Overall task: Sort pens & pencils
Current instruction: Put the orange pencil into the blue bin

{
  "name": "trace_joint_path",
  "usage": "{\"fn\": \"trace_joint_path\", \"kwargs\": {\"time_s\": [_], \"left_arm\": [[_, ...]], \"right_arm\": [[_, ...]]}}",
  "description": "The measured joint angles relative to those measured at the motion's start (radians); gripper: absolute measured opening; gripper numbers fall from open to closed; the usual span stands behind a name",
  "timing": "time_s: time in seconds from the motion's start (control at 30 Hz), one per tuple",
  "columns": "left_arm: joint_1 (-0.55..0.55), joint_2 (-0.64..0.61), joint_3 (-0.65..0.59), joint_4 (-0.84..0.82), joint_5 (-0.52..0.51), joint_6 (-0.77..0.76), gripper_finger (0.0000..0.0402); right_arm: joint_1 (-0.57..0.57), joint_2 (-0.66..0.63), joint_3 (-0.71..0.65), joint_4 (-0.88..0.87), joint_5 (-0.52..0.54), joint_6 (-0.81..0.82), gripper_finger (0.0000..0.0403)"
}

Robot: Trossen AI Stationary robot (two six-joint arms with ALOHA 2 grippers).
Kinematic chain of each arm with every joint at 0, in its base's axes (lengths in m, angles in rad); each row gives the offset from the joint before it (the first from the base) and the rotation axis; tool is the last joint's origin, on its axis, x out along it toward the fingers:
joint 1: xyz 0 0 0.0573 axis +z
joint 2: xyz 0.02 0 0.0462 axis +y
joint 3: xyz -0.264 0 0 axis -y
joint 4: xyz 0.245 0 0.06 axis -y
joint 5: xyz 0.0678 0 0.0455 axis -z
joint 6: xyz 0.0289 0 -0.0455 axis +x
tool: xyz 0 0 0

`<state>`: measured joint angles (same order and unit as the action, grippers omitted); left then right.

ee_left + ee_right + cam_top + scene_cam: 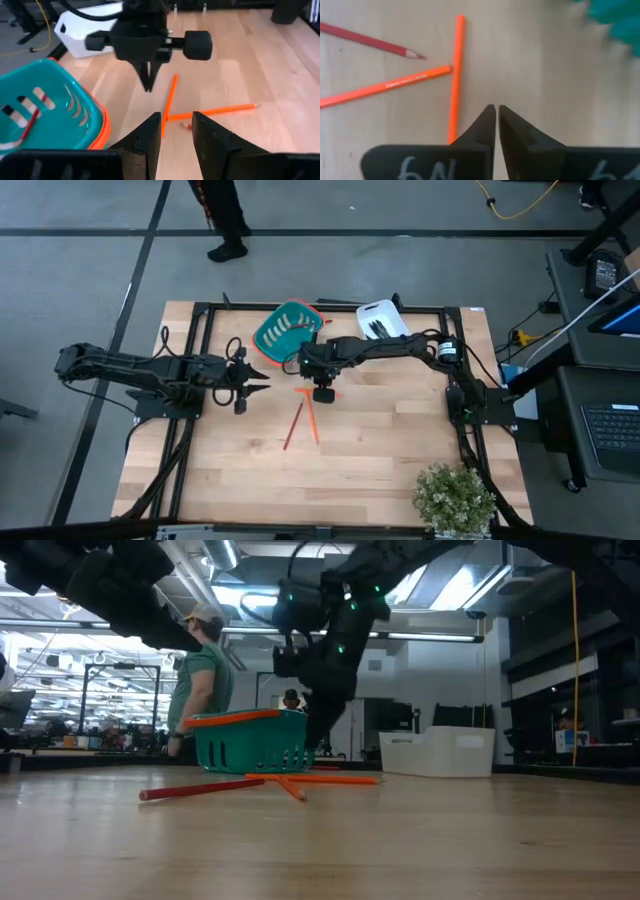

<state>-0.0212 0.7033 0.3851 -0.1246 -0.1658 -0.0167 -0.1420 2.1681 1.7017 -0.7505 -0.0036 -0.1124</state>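
Pencils [303, 418], three orange and red ones, lie on the table [380, 470] just below the right gripper [497, 112], whose fingers are almost closed and hold nothing. To pick the nearest orange pencil [454, 80], I think it should open, move sideways over the shaft and descend straight. The left gripper [176, 131] is moving, partly open, beside the teal basket [284, 330].

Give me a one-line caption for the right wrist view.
Right gripper, fingers nearly shut and empty, above three loose pencils on the wooden table.
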Motion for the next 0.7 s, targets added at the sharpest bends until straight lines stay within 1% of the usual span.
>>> {"fn": "trace_joint_path", "kwargs": {"time_s": [0.07, 0.17, 0.23, 0.33, 0.43, 0.53, 0.63, 0.7], "left_arm": [[0.000, 0.029, 0.000, 0.070, 0.000, 0.023, 0.0103], [0.000, 0.077, 0.000, 0.188, 0.000, 0.074, 0.0103], [0.000, 0.113, 0.000, 0.248, 0.000, 0.077, 0.0103], [0.000, 0.162, 0.000, 0.291, 0.000, 0.078, 0.0103], [0.002, 0.210, 0.000, 0.307, 0.000, 0.079, 0.0103], [0.006, 0.257, 0.003, 0.350, 0.000, 0.080, 0.0103], [0.016, 0.298, 0.035, 0.355, 0.000, 0.080, 0.0103], [0.024, 0.324, 0.066, 0.342, 0.000, 0.080, 0.0103]], "right_arm": [[-0.005, 0.000, 0.054, -0.067, 0.010, 0.015, 0.0025], [-0.013, -0.003, 0.109, -0.104, 0.011, 0.023, 0.0025], [-0.018, -0.013, 0.112, -0.119, 0.012, 0.003, 0.0025], [-0.018, -0.039, 0.094, -0.105, -0.007, -0.027, 0.0025], [-0.017, -0.081, 0.037, -0.041, -0.067, -0.053, 0.0025], [-0.020, -0.140, -0.049, 0.044, -0.129, -0.059, 0.0025], [-0.021, -0.219, -0.143, 0.110, -0.125, -0.065, 0.0025], [-0.022, -0.282, -0.219, 0.199, -0.125, -0.059, 0.0025]]}}
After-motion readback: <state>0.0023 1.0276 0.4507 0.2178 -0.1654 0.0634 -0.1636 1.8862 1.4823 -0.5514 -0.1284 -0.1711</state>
